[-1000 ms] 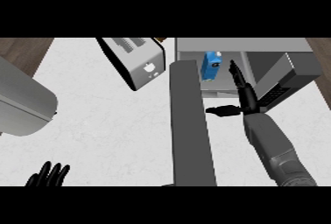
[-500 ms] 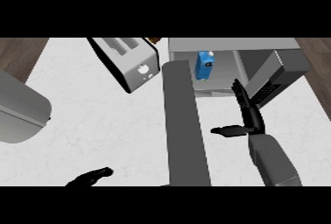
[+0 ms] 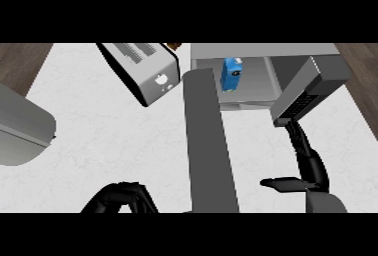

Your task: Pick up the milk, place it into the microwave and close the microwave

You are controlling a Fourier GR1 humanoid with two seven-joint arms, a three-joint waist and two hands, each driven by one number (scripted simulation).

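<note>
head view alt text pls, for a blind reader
A blue milk carton stands inside an open microwave at the back of a white counter, its grey door swung out toward the viewer. The right hand holds straight fingers below the microwave's front; the left hand is curled at the lower edge. A toaster sits left of the microwave.

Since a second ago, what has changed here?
The right hand drew back from the grey microwave toward the robot, fingers straight, holding nothing. The left hand slid right toward the open grey door. The blue milk carton stayed inside.
</note>
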